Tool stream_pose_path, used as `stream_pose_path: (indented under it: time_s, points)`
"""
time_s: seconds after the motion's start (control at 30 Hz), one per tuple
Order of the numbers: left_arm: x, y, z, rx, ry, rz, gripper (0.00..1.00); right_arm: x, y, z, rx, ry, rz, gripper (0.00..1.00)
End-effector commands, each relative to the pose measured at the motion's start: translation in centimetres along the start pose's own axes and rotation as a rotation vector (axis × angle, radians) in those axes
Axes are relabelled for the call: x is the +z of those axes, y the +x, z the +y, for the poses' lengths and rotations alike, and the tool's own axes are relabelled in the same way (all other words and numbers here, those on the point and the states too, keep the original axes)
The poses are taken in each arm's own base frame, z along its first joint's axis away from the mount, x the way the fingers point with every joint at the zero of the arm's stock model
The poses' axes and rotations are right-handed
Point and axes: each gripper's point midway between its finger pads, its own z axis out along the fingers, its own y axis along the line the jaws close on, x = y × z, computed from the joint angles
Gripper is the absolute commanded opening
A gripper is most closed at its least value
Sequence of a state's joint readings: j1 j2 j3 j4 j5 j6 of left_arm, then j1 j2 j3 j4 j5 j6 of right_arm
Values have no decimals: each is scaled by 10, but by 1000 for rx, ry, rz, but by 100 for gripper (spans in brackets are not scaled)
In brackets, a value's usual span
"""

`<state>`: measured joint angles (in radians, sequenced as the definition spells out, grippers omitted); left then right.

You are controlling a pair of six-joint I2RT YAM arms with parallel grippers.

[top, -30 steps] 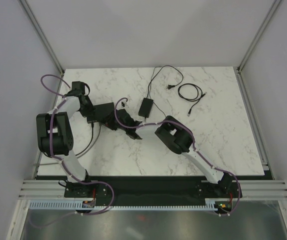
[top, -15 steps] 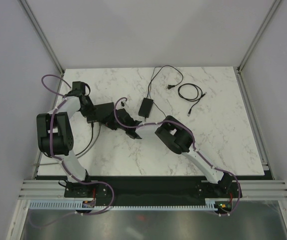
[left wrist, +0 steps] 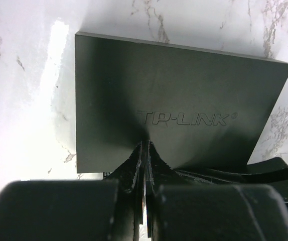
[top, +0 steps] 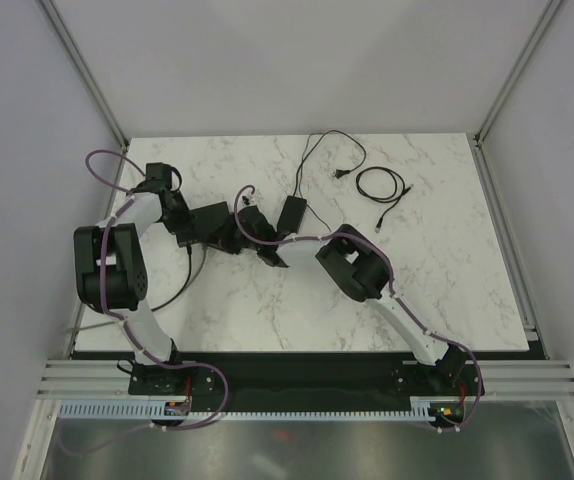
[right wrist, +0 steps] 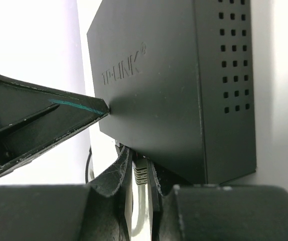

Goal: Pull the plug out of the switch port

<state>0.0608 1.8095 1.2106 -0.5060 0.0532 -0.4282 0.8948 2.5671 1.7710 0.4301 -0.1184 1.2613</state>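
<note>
In the right wrist view, at the bottom centre, the right hand is clamped on the plug. The plug's pale cable runs down between the fingers toward the lens. The head of the plug sits tight against the lower edge of the switch, which fills the middle and upper right of that frame. The port itself is hidden. No gap shows between plug and box, so I judge the plug is gripped but not yet drawn out.

In the left wrist view, at the bottom centre, the left hand has its fingers pressed together with nothing between them. Their tips bear down on the switch's flat top just below the printed brand name. This looks like a brace to keep the box from sliding.

From above, the switch lies flat on the table, left of centre, with the left hand on its left side and the right hand at its right edge. Farther up the frame, a small power adapter sits just beyond the right hand. A coiled cable lies well apart at the upper right.

Gripping and bracing appear done. What is left is the pull itself, straight away from the port edge, while the box is held down.
</note>
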Motion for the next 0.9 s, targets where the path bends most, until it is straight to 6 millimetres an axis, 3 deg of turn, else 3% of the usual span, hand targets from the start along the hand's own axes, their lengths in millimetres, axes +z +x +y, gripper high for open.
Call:
stream_pose_path:
  time_s: [0.0,0.2,0.57,0.87]
  points:
    - [13,31,3,14,-11,111,2,-4,3,-35,-46,68,107,0]
    - [12,33,-1,54,-26,101,2,-13,1,-16,-138,-1,176,0]
    - [16,36,-2,60,-20,115,2,-29,2,-9,-286,-44,301,0]
    - [16,36,-3,57,-20,116,2,-32,-3,-11,-178,-103,312,0]
